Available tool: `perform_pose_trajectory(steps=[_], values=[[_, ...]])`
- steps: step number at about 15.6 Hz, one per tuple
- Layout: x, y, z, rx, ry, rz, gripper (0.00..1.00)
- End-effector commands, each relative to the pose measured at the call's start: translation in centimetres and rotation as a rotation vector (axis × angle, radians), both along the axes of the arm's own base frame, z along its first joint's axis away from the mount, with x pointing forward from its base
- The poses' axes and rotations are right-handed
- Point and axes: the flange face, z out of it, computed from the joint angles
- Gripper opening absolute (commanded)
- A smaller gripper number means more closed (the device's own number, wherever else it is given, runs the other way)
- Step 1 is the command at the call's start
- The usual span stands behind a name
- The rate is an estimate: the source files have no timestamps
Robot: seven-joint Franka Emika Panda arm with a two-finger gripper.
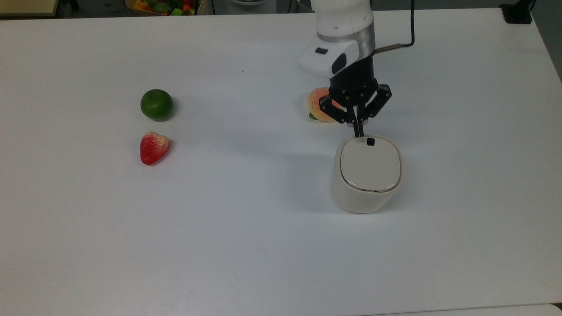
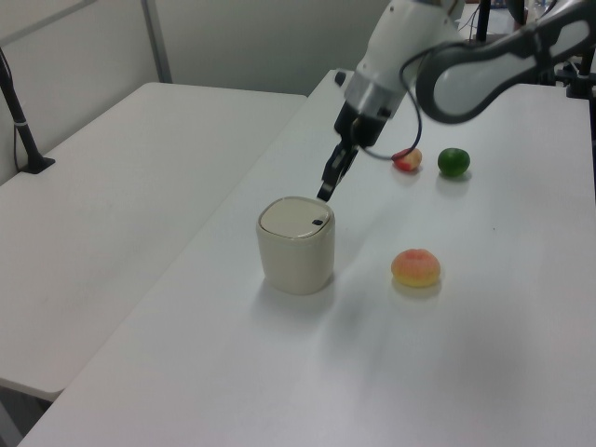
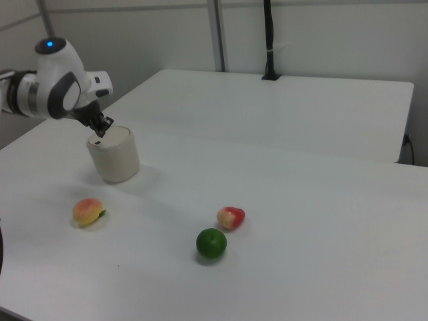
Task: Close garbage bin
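Note:
The cream-white garbage bin (image 1: pixel 366 177) (image 2: pixel 296 244) (image 3: pixel 114 156) stands on the white table with its flat lid (image 1: pixel 370 163) lying down level with the rim. A small black tab (image 1: pixel 370 141) shows at the lid's far edge in the top view. My gripper (image 1: pixel 358 130) (image 2: pixel 326 192) (image 3: pixel 98 132) hangs just above and beyond that tab, clear of the lid. Its two fingers are pressed together, holding nothing.
A peach (image 1: pixel 319 104) (image 2: pixel 415 267) (image 3: pixel 88 211) lies behind the gripper in the top view. A green lime (image 1: pixel 156 104) (image 2: pixel 453 162) (image 3: pixel 211 243) and a strawberry (image 1: pixel 153 147) (image 2: pixel 406 160) (image 3: pixel 231 217) lie far to the top view's left. A crate of produce (image 1: pixel 162 6) stands beyond the table's far edge.

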Motion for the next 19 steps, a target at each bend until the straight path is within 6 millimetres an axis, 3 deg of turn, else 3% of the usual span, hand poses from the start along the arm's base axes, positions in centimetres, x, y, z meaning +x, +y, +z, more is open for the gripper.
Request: perform_pose_trajectory(steps=[1,2,4,5,6,12,15,19], values=[[-2.3,-2.7,4.3,-0.022,0.077,-0.034,0.18],[-2.8,-3.6,5.2,-0.025,0.105,-0.042,0.26],[-4.2,-5.3,7.3,-0.043,0.157,-0.048,0.52],[-5.0,-6.0,8.5,-0.054,0.178,-0.051,0.8],[-5.7,-6.9,9.3,-0.067,0.203,-0.052,1.0],[-8.5,-12.1,12.5,-0.131,0.317,-0.079,1.0],[-8.8,-16.8,14.2,-0.145,0.342,-0.15,1.0],[-8.7,-21.2,14.8,-0.198,0.331,-0.208,1.0]])
